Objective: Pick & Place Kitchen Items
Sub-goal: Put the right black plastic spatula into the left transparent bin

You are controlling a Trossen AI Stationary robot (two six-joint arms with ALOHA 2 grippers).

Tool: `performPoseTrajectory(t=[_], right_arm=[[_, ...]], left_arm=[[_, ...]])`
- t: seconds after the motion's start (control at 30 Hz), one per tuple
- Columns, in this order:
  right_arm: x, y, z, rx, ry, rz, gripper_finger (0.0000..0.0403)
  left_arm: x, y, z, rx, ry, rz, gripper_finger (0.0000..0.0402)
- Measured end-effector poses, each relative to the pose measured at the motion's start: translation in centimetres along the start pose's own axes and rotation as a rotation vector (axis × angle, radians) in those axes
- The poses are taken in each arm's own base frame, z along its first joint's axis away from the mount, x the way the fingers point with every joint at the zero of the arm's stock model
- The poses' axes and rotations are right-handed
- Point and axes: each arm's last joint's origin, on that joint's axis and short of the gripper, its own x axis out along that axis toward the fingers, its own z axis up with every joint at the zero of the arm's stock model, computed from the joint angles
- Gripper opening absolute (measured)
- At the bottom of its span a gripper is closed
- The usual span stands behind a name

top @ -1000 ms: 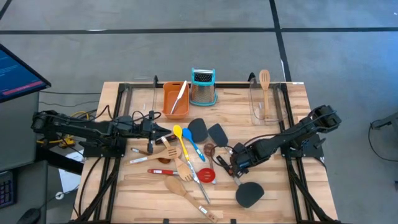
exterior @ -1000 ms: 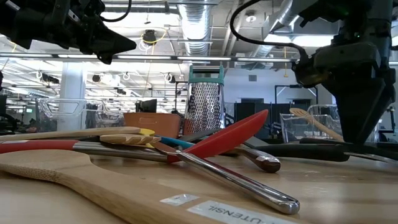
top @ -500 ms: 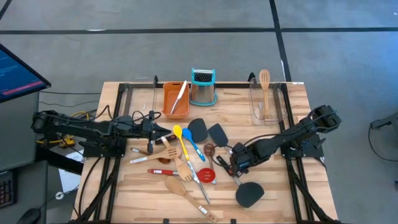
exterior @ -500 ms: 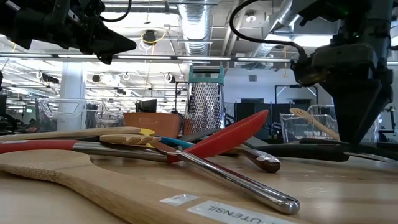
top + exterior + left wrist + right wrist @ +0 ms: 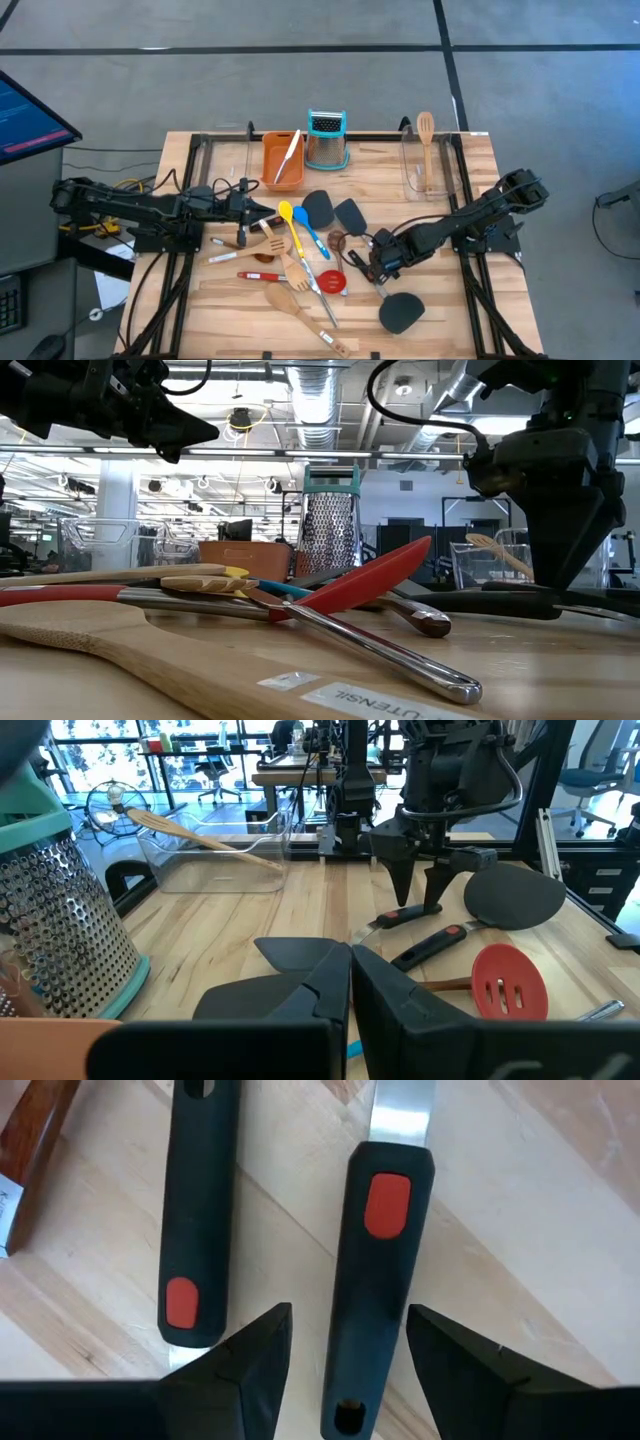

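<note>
Fingers (image 5: 250,1365) of the right gripper (image 5: 345,1370) stand spread, one on each side of a black turner handle with a red inset (image 5: 375,1280) that lies flat on the wooden table (image 5: 440,300); whether the pads touch it cannot be told. Just beside it lies a second black handle with a red inset (image 5: 195,1200). Two black turner heads (image 5: 320,208) rest near the table's middle, a third (image 5: 402,312) nearer the front edge. One wooden slotted spatula (image 5: 425,135) lies in the clear bin (image 5: 412,180). One red slotted spoon (image 5: 332,282), one yellow spoon (image 5: 287,212) and one blue spoon (image 5: 303,220) sit in the pile. Over the pile, the left gripper (image 5: 350,982) is held level with fingers pressed together, holding nothing.
</note>
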Motion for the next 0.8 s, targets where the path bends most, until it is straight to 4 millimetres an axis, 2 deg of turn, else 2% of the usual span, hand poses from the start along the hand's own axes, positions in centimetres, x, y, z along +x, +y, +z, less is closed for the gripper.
performPoseTrajectory(t=[0.27,0.5,0.8], right_arm=[[0.2,-0.2,-0.2,0.004,0.010,-0.004,0.0192],[1.9,-1.4,-1.0,0.006,0.076,0.027,0.0185],[1.9,-1.6,-1.1,0.006,0.075,0.020,0.0147]], left_arm=[[0.0,0.0,0.0,0.000,0.000,0.000,0.0002],[0.0,0.0,0.0,0.000,0.000,0.000,0.0002],[0.0,0.0,0.0,0.000,0.000,0.000,0.0002]])
